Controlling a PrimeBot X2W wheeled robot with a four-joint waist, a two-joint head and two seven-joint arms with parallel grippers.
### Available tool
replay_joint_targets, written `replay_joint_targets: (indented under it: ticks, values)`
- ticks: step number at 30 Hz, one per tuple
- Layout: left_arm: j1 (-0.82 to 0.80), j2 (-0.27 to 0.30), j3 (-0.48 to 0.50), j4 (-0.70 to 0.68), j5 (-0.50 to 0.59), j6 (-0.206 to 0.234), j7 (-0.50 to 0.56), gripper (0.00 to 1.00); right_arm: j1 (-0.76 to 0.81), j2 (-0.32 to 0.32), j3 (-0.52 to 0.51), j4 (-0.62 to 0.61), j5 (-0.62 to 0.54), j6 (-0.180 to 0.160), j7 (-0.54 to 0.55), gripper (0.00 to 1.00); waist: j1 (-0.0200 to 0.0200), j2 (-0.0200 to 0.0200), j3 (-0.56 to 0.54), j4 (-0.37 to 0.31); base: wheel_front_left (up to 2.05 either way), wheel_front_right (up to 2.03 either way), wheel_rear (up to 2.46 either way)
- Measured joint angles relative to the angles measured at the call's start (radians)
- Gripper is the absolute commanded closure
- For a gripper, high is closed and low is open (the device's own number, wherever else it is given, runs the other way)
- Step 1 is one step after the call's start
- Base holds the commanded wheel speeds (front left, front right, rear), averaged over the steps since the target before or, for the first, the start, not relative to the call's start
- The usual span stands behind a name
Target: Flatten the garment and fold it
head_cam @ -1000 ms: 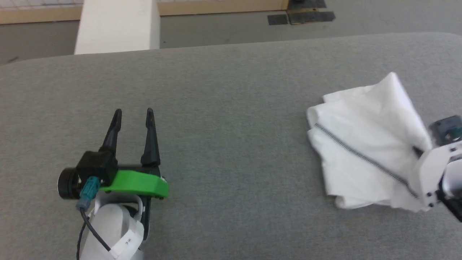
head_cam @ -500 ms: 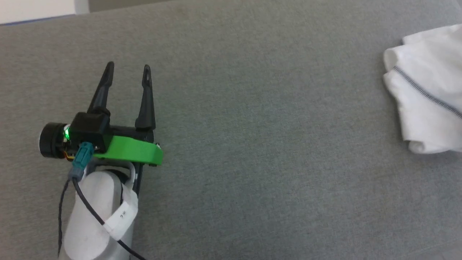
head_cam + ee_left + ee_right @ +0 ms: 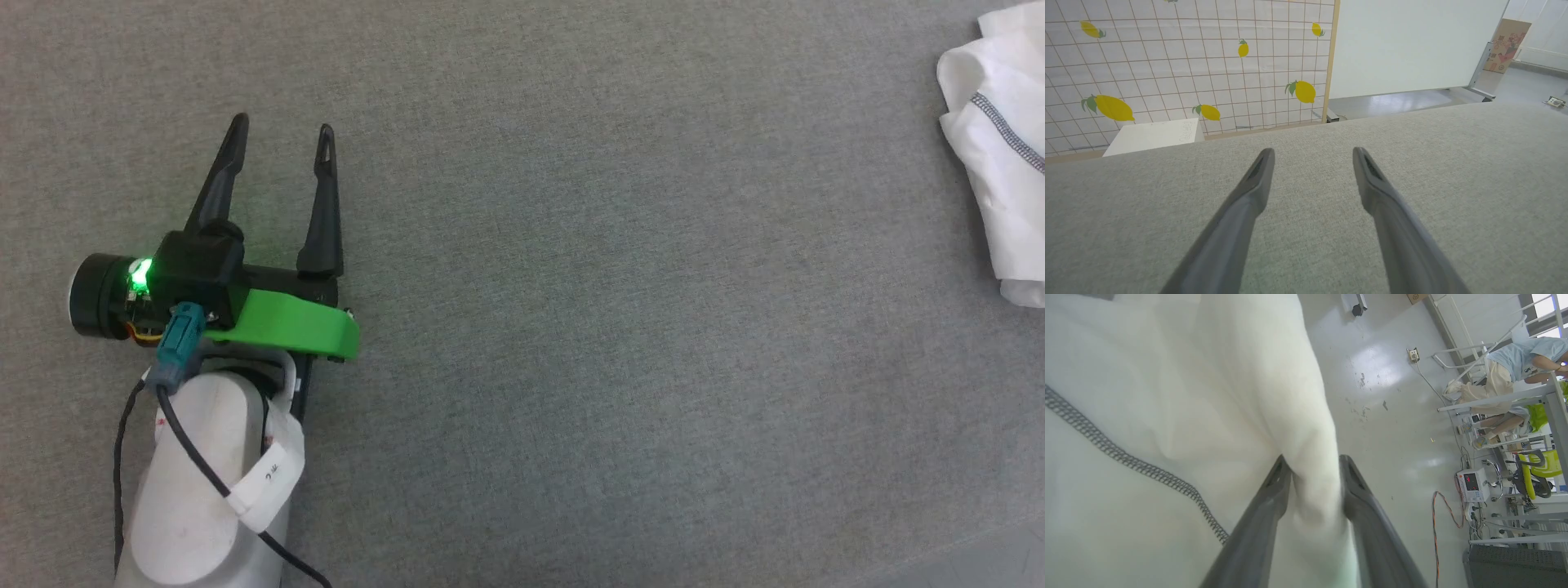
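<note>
Fabric, thin, white, grey-stitched: we spot the garment [image 3: 998, 175] at the head view's right edge, on grey felt [image 3: 612, 327]. Left gripper [image 3: 282, 124] gapes, empty. Right wrist view: right gripper [image 3: 1313, 458] straddles a soft fold; clamped? We can't tell.

grey fabric surface [image 3: 620, 327], crumpled white garment [image 3: 1000, 163]

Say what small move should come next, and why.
Probably open the right gripper fully and draw it back from the garment: the garment lies bunched with a fold between the fingers of the right gripper, and as we can't tell whether they are clamped on it, opening fully makes sure the fold is let go, so that backing away leaves the garment lying there rather than dragging it along.
</note>
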Motion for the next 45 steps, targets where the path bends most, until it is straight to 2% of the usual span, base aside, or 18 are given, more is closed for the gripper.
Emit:
replay_joint_targets:
  ticks: [7,12,17,23,30,34,38,45]
  values:
    - [0.016,-0.029,-0.001,0.059,-0.045,0.008,-0.055,0.00,-0.012,0.000,-0.040,0.046,-0.013,0.000,-0.194,0.00,0.0000,0.0000,-0.058,0.024,0.00,0.00,0.00]
    - [0.062,-0.054,0.004,0.114,-0.087,0.017,-0.086,0.00,-0.002,0.026,-0.010,0.047,0.094,0.000,-0.314,0.00,-0.0001,0.0000,-0.135,0.054,0.00,0.00,0.00]
    - [0.107,-0.070,0.009,0.166,-0.134,0.016,-0.096,0.00,0.089,0.086,0.062,-0.047,0.234,0.000,-0.382,0.00,-0.0002,0.0000,-0.227,0.093,0.00,0.00,0.00]
    - [0.142,-0.084,0.010,0.206,-0.170,0.017,-0.100,0.00,0.251,0.163,0.121,-0.257,0.346,0.000,-0.401,0.00,-0.0002,0.0000,-0.328,0.150,0.00,0.00,0.00]
    - [0.181,-0.089,0.006,0.220,-0.179,0.018,-0.103,0.00,0.471,0.303,0.127,-0.552,0.353,0.000,-0.377,0.00,-0.0003,0.0000,-0.418,0.227,0.00,0.00,0.00]
    - [0.214,-0.090,-0.002,0.226,-0.176,0.017,-0.104,0.00,0.586,0.382,0.110,-0.665,0.339,0.000,-0.361,0.00,-0.0002,0.0000,-0.466,0.261,0.00,0.00,0.00]
    - [0.241,-0.091,-0.012,0.225,-0.171,0.017,-0.104,0.00,0.666,0.431,0.098,-0.719,0.328,0.000,-0.362,0.00,-0.0003,0.0000,-0.505,0.288,0.00,0.00,0.00]
    - [0.293,-0.093,-0.024,0.224,-0.168,0.016,-0.104,0.00,0.776,0.472,0.105,-0.757,0.310,0.000,-0.362,0.00,-0.0003,0.0000,-0.559,0.321,0.00,0.00,0.00]
